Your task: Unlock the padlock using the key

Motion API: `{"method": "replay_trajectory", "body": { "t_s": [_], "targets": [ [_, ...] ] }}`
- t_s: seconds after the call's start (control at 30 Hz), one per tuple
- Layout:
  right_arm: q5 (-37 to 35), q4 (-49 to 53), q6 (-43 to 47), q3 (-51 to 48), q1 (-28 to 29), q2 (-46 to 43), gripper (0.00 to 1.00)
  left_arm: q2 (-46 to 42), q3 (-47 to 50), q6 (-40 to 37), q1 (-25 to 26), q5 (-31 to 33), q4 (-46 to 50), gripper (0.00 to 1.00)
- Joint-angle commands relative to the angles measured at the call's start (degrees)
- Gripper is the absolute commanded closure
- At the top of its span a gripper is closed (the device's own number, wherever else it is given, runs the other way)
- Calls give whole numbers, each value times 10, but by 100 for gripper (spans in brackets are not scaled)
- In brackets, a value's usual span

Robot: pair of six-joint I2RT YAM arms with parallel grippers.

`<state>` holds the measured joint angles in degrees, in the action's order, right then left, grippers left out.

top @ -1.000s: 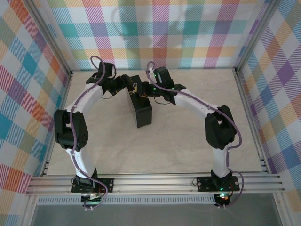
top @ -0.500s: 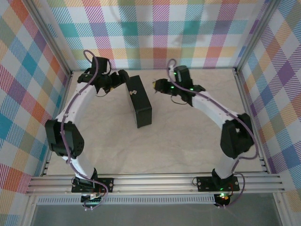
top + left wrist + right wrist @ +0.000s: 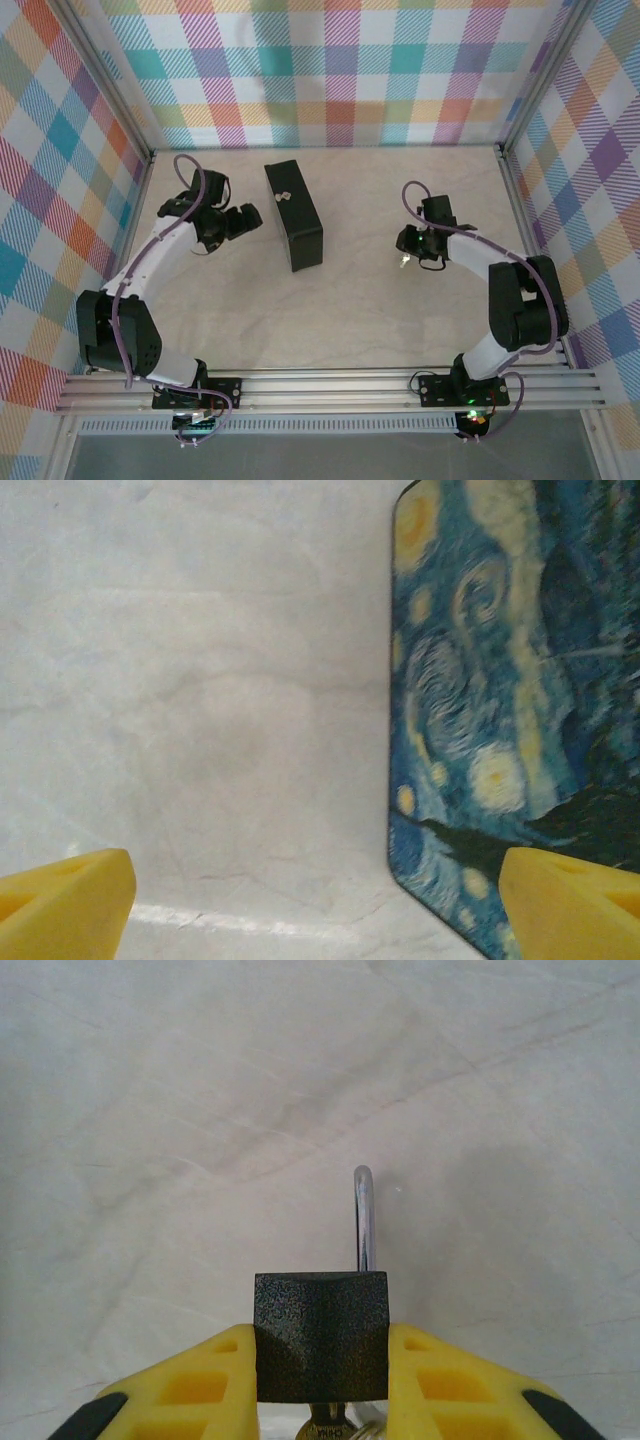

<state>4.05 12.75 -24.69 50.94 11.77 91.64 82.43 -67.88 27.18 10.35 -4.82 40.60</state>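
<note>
We see the right gripper (image 3: 320,1392) clamped narrowly on the black, rough-textured metal padlock (image 3: 320,1332). Its yellow fingers (image 3: 200,1390) press the two sides of the body, so the silvery steel shackle (image 3: 364,1215) points away from the wrist, over the pale marbled tabletop (image 3: 150,1100) toward its right edge. Just below the body a small, thin metal key (image 3: 328,1418) peeks out between the fingers, seemingly seated in the keyhole. The shackle shows edge-on, so we cannot tell whether it is released. The left gripper (image 3: 320,905) stands wide and empty near the left edge, just beside the long painted tin box (image 3: 510,680) that lies toward the far edge; we judge it is done with the key.
</note>
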Motion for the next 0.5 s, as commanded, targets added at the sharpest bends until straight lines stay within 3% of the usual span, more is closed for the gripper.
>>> {"method": "replay_trajectory", "body": {
  "t_s": [0.0,0.1,0.3,0.37,0.4,0.47],
  "targets": [
    [-10,-8,41,10,-1,7,71,-53,18,-5,-1,14,-6,6],
    [-13,26,57,31,0,25,53,-58,33,-3,-1,24,-8,6],
    [21,59,76,75,4,-13,38,-54,32,-11,-1,33,10,5],
    [44,78,80,102,19,-29,22,-56,29,-17,-1,46,20,4],
    [55,84,83,116,35,-39,2,-56,26,-16,0,55,26,3],
    [66,92,83,143,72,-54,0,-50,22,-7,-3,65,34,3]
  ]
}}
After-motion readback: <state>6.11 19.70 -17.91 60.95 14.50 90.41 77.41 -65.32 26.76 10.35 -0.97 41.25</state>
